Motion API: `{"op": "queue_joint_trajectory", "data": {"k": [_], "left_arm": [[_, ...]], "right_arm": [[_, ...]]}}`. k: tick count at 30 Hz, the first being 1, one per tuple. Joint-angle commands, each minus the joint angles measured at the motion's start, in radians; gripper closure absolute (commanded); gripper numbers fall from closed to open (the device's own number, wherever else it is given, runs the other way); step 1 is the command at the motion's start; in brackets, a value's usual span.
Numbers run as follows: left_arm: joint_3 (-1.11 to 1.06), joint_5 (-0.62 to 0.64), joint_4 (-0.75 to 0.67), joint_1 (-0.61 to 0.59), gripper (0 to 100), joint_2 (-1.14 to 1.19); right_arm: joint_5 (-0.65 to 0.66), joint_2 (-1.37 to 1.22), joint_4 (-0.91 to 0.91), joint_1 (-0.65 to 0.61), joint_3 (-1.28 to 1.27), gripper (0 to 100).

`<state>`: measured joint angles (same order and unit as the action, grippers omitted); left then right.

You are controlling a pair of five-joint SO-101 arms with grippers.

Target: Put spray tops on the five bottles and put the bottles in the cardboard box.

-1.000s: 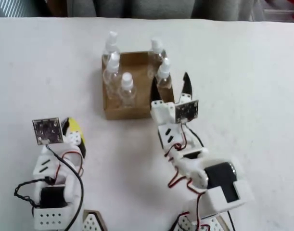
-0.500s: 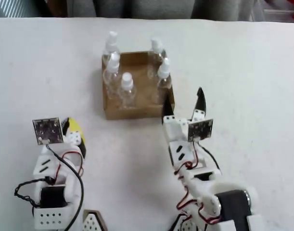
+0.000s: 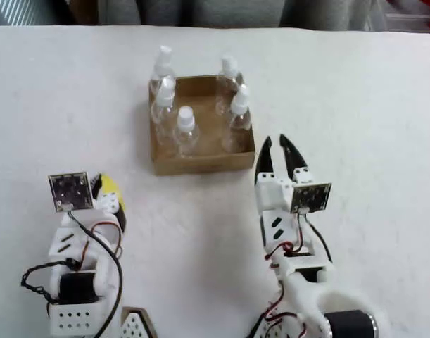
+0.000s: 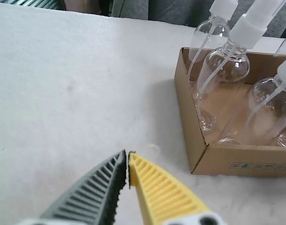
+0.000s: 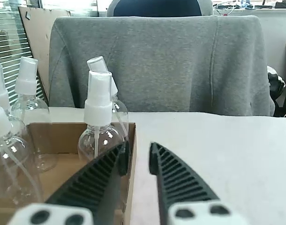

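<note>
With all five bottles capped by spray tops and seemingly standing in the cardboard box toward the table's far edge, the task looks finished; the right gripper is slightly spread and empty, the left gripper pressed together.

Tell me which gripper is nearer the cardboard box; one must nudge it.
Right. The right gripper sits off the near right corner of the cardboard box; the left gripper is farther back.
</note>
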<state>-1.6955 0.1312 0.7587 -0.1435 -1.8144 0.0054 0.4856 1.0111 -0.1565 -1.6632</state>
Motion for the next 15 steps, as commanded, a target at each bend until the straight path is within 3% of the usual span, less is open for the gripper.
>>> {"op": "queue_joint_trajectory", "data": {"k": [1,7,15], "left_arm": [[0.002,-0.006,0.008,0.001,98,-0.005],[0.002,-0.006,0.063,0.053,98,-0.005],[0.002,-0.006,0.063,0.056,98,-0.005]], "right_arm": [[-0.008,0.097,-0.107,0.015,-0.009,95.8],[-0.008,0.312,-0.371,0.015,-0.011,98.0],[-0.008,0.713,-0.903,0.015,-0.015,98.0]]}}
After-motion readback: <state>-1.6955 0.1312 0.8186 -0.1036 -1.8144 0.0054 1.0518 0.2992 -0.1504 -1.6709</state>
